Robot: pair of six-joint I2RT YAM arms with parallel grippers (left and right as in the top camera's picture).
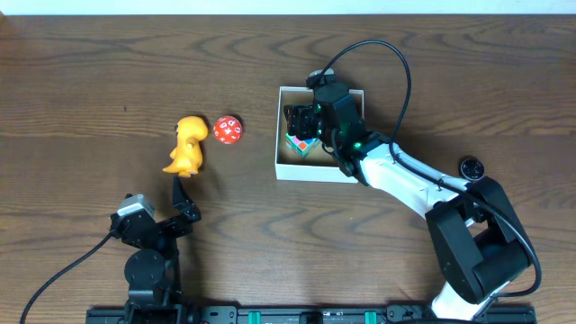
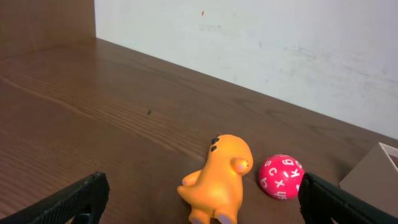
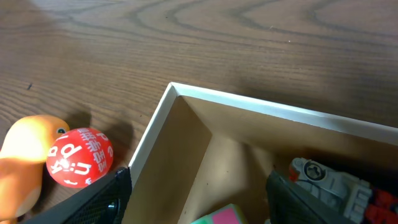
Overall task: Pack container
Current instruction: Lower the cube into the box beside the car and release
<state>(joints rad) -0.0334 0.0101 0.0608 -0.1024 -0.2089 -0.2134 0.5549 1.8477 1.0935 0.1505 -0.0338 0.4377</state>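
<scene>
Orange dino (image 1: 187, 144), red ball (image 1: 228, 130) left of container (image 1: 278, 135), dead ahead of nearer left gripper (image 1: 184, 200) (wide open, empty); right gripper (image 1: 303, 124) part open, empty, over container.

Contents half seen
Overhead, the right gripper (image 1: 304, 122) covers much of the container (image 1: 310, 175); the right wrist view's bottom edge crops a grey toy (image 3: 326, 180) and a cube (image 3: 219, 216).

Figure (image 1: 186, 146) and ball (image 1: 228, 130) left of container (image 1: 278, 135)
</scene>
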